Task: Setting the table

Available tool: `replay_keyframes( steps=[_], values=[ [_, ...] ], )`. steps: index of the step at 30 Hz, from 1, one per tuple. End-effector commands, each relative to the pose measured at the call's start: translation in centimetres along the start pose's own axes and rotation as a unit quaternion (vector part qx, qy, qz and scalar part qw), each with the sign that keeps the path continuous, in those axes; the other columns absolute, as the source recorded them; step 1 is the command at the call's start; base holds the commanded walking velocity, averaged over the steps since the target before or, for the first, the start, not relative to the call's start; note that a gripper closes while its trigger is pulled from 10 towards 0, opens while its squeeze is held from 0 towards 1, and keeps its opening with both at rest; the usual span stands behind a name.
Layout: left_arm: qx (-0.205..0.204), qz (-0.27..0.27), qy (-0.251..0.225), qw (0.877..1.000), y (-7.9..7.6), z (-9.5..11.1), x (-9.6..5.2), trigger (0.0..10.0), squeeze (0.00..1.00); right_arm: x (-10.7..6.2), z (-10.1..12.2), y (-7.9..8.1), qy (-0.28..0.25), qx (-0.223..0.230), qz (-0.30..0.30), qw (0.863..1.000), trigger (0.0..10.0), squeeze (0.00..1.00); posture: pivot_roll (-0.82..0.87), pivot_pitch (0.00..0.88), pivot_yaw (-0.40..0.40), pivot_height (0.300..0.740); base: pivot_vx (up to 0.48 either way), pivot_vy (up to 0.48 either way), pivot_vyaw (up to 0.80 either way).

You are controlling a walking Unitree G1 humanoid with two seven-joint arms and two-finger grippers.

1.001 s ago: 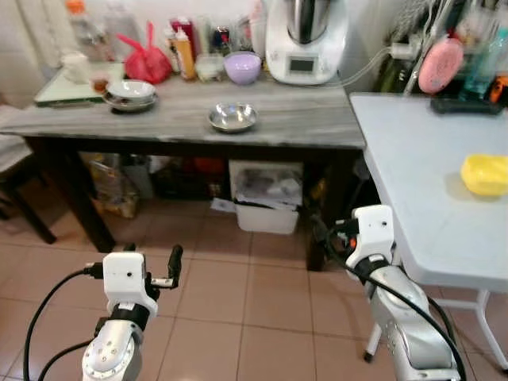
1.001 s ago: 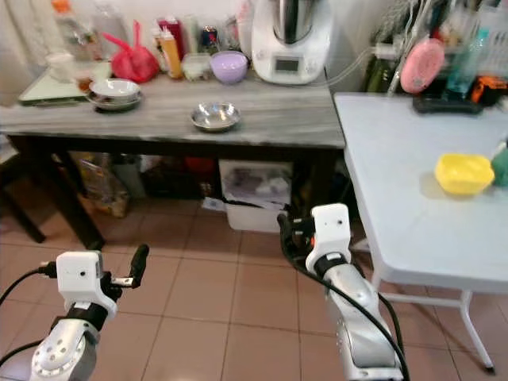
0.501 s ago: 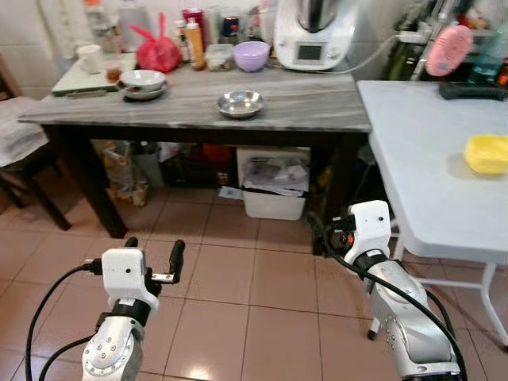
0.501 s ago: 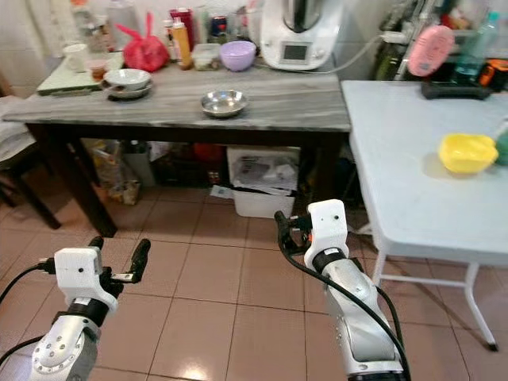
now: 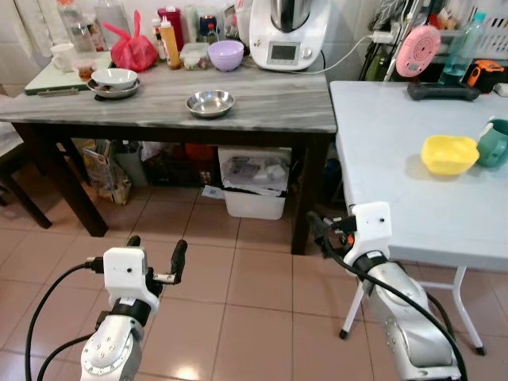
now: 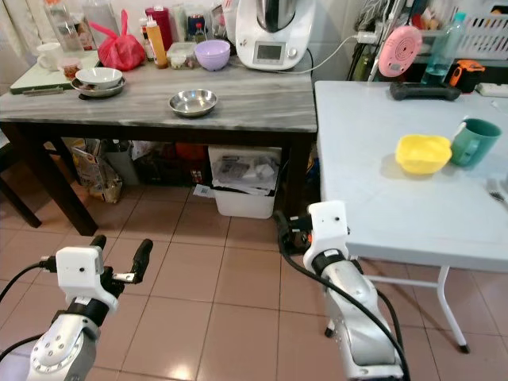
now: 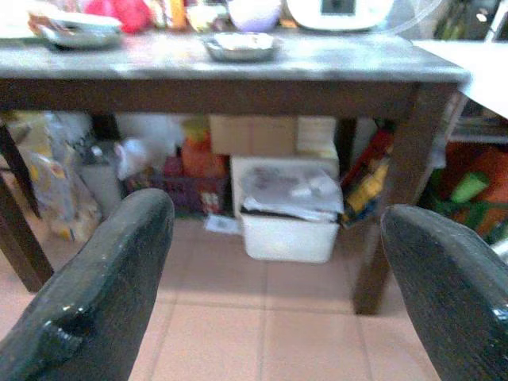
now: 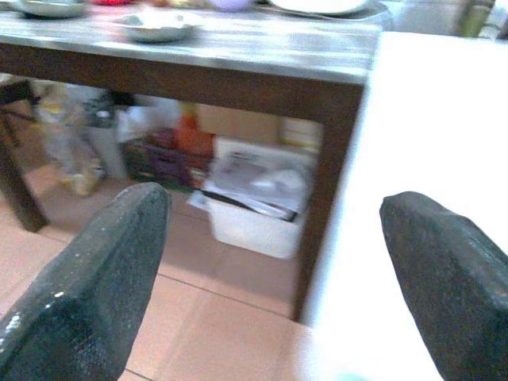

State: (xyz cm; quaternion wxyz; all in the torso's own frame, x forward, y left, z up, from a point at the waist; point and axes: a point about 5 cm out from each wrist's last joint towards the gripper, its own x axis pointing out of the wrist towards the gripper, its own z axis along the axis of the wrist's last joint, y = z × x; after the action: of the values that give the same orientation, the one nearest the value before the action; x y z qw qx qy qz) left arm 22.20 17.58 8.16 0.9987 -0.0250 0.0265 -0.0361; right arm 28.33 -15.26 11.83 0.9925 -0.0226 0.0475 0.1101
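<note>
A steel bowl [image 5: 210, 102] sits near the middle of the grey-topped dark table [image 5: 278, 115]. Further left a white bowl on a plate [image 5: 113, 79] stands, and a purple bowl [image 5: 226, 55] is at the back. On the white folding table [image 5: 389, 182] to the right are a yellow bowl [image 5: 449, 153] and a green mug [image 5: 494, 143]. My left gripper [image 5: 155, 248] is over the tiled floor, open and empty. My right gripper [image 5: 321, 232] is open and empty beside the white table's near corner. Both point towards the dark table.
Bottles, a red bag [image 5: 131, 48] and a white kitchen machine [image 5: 287, 36] line the dark table's back. Boxes and a white bin [image 5: 255, 184] are stored under it. A pink round object [image 5: 418, 49] and a black item [image 5: 441, 91] are at the white table's far end.
The camera has shifted, so the white table shows more fully and the green mug has come into view. Both arms keep the same pose with fingers open.
</note>
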Motion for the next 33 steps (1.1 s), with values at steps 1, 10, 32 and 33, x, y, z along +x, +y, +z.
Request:
replay_keyframes(
  steps=[1, 10, 32, 33],
  values=[
    [0.003, -0.009, -0.006, 1.0, -0.1, 0.31, 0.2, 10.0, 0.0, -0.05, 0.3, -0.46, -0.004, 0.003, -0.009, 1.0, 10.0, 0.0, -0.1, 0.015, 0.053, 0.74, 0.0, -0.48, -0.58],
    [0.002, -0.013, -0.008, 1.0, -0.25, 0.36, 0.5, 10.0, 0.0, 0.02, 0.35, -0.37, -0.006, 0.003, -0.011, 1.0, 10.0, 0.0, -0.1, 0.009, 0.055, 0.74, 0.0, -0.48, -0.23],
    [-0.007, -0.028, -0.029, 0.999, -0.5, 0.94, 0.61, 10.0, 0.0, 0.35, 0.65, 0.01, -0.015, -0.005, 0.0, 1.0, 10.0, 0.0, -0.1, 0.007, 0.051, 0.74, 0.0, -0.039, 0.0],
    [-0.006, -0.029, -0.03, 0.999, -0.5, 0.97, 0.61, 10.0, 0.0, 0.36, 0.66, 0.03, -0.016, -0.005, 0.001, 1.0, 10.0, 0.0, -0.1, 0.005, 0.051, 0.74, 0.0, 0.0, 0.0]
  ],
)
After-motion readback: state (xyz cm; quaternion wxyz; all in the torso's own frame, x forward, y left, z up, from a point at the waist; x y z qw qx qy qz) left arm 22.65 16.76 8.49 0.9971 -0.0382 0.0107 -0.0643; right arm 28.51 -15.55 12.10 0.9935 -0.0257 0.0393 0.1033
